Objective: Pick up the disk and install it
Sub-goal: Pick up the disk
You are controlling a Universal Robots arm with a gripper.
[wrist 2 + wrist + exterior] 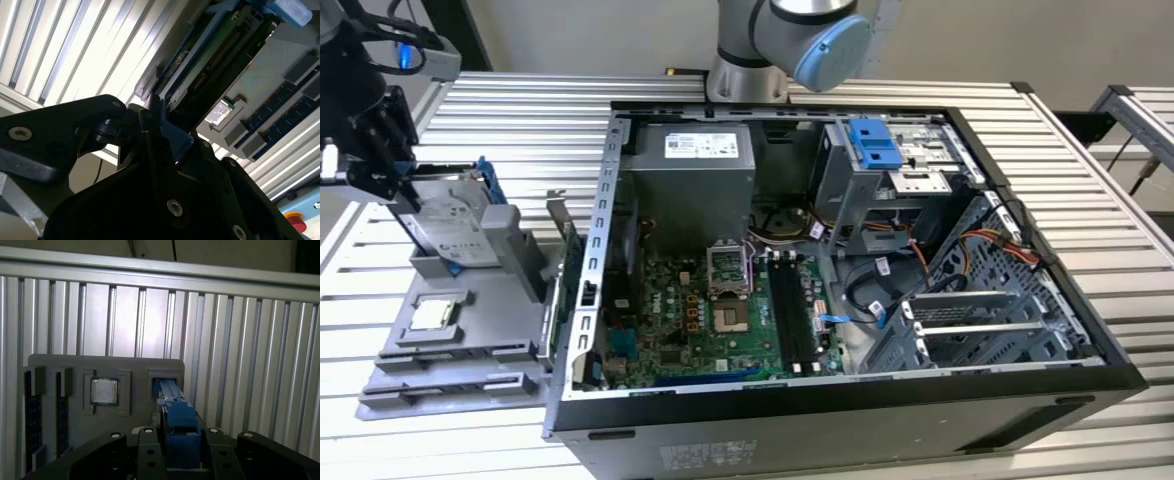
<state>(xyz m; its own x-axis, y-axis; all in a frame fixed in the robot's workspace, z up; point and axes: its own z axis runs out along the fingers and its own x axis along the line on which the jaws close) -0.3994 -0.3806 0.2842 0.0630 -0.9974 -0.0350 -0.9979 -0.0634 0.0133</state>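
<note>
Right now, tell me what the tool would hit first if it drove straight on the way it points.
Most likely the disk: in the first wrist view its blue rail lies directly ahead of the tool, standing in the grey holder. Depth is unclear.

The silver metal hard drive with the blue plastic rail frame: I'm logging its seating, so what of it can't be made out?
Exterior view: the black gripper covers an upper corner of the silver disk; the grey holder hides its bottom edge.
In both wrist views: its label face is turned away.
</note>
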